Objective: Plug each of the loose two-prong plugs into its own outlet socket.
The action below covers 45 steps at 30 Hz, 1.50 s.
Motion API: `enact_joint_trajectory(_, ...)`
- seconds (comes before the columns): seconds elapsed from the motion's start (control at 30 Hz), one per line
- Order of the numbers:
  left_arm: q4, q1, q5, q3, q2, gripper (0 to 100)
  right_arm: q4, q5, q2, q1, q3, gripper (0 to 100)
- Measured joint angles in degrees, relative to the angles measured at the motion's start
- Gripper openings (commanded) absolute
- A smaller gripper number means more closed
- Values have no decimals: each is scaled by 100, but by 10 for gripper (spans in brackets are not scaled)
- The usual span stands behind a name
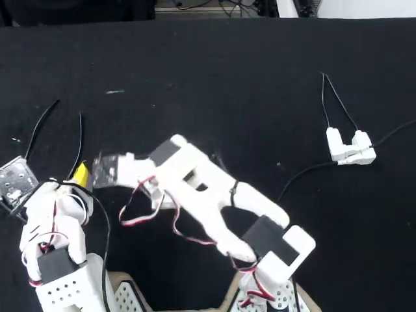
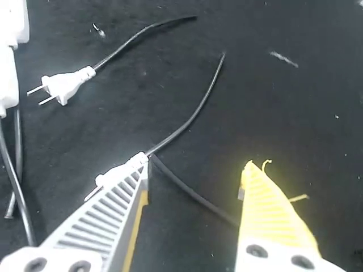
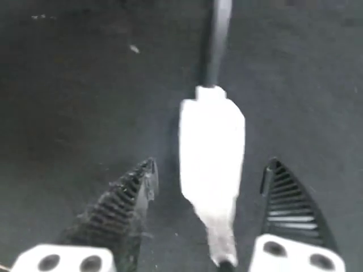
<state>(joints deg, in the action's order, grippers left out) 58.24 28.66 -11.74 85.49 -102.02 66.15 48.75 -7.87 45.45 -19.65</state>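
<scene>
1. The right gripper has its two dark fingers spread apart and grips nothing.
2. A white plug lies flat on the black table in the gap between those fingers, and we see it touching neither one. Its dark lead runs on past the fingertips. We cannot tell which way its prongs point.
3. In the high view, the right arm stretches from the table's near edge toward its left side. The gripper hangs well to the right of the left arm's yellow finger.
4. The left gripper is spread wide and holds nothing. A black cable lies on the table and passes close by the tip of its white finger.
5. A second plug, white with two bare prongs, lies flat well outside the left jaws, on the white finger's side. It is seated in no socket.
6. A white socket block sits near the table's right edge, well apart from both grippers.
</scene>
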Motion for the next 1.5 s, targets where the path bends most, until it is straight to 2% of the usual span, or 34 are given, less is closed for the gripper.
enact_joint_trajectory(0.33,0,0,-18,0,0,263,-299,369,0,9,-26,283)
enact_joint_trajectory(0.47,0,0,-18,0,0,263,-299,571,-448,-88,-26,273)
enact_joint_trajectory(0.53,0,0,-18,0,0,263,-299,659,-712,-114,-26,208)
enact_joint_trajectory(0.63,0,0,-18,0,0,263,-334,686,-844,-167,149,2)
enact_joint_trajectory(0.7,0,0,-18,0,0,263,-325,677,-844,-185,264,41)
enact_joint_trajectory(0.83,0,0,-18,0,0,263,-176,88,-844,-396,404,11)
enact_joint_trajectory(1.0,0,0,-18,0,0,263,440,-607,-176,-1380,448,11)
enact_joint_trajectory(1.2,0,0,-18,0,0,263,905,-1934,1064,-3420,527,11)
enact_joint_trajectory(1.37,0,0,-18,0,0,263,1160,-2057,1204,-5029,800,11)
enact_joint_trajectory(1.5,0,0,-18,0,0,263,1196,-2066,870,-5662,1266,11)
